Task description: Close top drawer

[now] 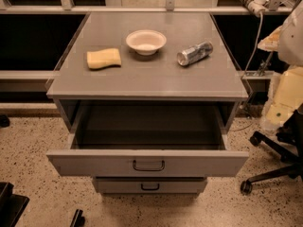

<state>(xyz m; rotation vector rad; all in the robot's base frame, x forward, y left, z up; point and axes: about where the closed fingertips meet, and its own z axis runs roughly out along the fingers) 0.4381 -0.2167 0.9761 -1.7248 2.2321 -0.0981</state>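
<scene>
The top drawer (147,163) of the grey cabinet is pulled far out towards me. Its deep dark interior (147,126) is open to view and looks empty. Its flat grey front carries a small dark loop handle (148,165) at the centre. Under it a narrower drawer front (149,186) with a like handle shows, pushed further in. My gripper shows in the camera view. A white curved part (292,32) at the right edge, perhaps my arm, is visible.
On the cabinet top (147,77) lie a yellow sponge (103,58), a white bowl (146,41) and a silver can (194,53) on its side. An office chair base (274,160) stands on the right. Dark objects (10,203) sit at the bottom left on the speckled floor.
</scene>
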